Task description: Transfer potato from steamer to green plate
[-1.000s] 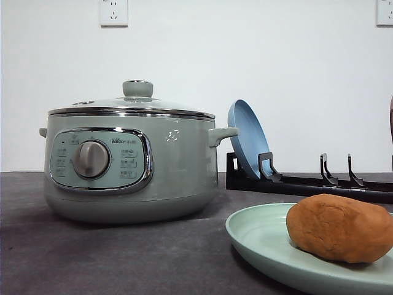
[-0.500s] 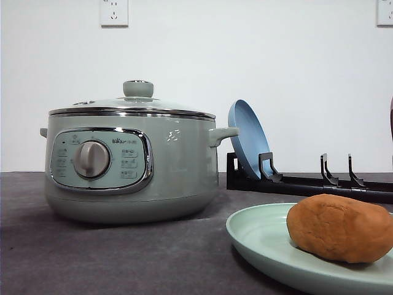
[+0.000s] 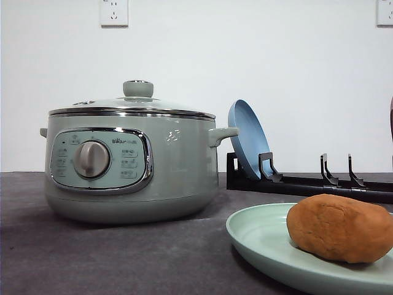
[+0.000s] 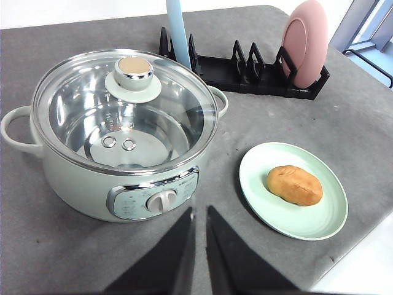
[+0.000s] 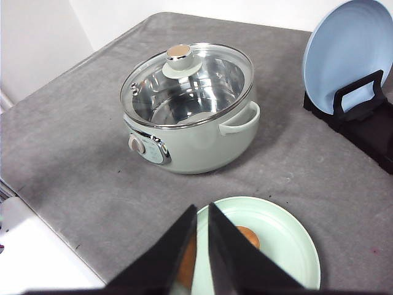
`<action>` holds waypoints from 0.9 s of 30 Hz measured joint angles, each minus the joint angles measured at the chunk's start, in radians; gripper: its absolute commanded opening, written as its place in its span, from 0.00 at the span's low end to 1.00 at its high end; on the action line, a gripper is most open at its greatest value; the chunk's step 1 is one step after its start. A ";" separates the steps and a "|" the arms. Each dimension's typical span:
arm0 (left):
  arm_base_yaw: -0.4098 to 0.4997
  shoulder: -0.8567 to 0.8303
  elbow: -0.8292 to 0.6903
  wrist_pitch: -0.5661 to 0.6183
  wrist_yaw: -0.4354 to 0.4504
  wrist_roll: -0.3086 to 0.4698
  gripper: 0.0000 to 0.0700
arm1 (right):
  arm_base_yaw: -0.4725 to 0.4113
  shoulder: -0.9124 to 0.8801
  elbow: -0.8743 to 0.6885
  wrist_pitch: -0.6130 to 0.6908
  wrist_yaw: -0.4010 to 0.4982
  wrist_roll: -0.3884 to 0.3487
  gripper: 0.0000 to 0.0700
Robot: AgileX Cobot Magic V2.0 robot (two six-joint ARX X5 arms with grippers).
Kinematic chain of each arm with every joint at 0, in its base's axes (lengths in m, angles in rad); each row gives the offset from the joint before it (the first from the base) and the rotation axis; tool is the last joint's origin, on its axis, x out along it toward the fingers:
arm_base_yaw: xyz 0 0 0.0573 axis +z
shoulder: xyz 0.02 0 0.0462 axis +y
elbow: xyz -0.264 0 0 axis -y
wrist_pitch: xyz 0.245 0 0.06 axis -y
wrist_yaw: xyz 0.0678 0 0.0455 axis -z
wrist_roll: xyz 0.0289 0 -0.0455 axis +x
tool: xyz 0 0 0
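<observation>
While both arms hang well above the grey table [image 4: 55,264], each gripper has its fingers drawn almost together with only a thin slit between them, and neither holds anything. The left gripper [image 4: 199,246] hovers over the near edge of the table, just in front of the steamer [image 4: 123,141]. The right gripper [image 5: 202,246] hovers above the near rim of the green plate [image 5: 288,246].

Out from the fingers, the potato [image 4: 295,185] lies on its side on the green plate, a little off centre and clear of the rim. The plate sits near the table's near right edge, apart from the steamer. The steamer stands toward the left side with its glass lid [image 4: 132,74] seated, and through the glass its steel bowl looks bare. Along the far edge a black rack [image 4: 245,67] holds a blue plate [image 5: 347,55] and a pink plate [image 4: 305,40] on edge.

Judged from this, the transfer looks complete, so the step in hand is a clean retreat. Doing it well means lifting straight up and away, keeping the fingers off the plate rim so the plate does not slide toward the table edge, and leaving the potato undisturbed. The left arm should stay clear of the lid knob [image 4: 134,66].
</observation>
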 measured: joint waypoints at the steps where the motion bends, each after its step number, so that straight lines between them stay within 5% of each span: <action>1: 0.000 -0.001 0.000 0.000 0.000 0.000 0.04 | 0.000 0.000 0.000 0.000 0.000 0.000 0.03; 9: 0.111 -0.054 -0.076 0.056 0.000 0.000 0.04 | 0.000 0.000 0.000 0.000 0.000 0.000 0.03; 19: 0.439 -0.286 -0.571 0.528 -0.002 0.007 0.04 | 0.000 0.000 0.000 0.000 0.000 0.000 0.03; 27: 0.497 -0.408 -0.858 0.754 -0.089 0.035 0.04 | 0.000 0.000 0.000 0.000 0.000 0.000 0.03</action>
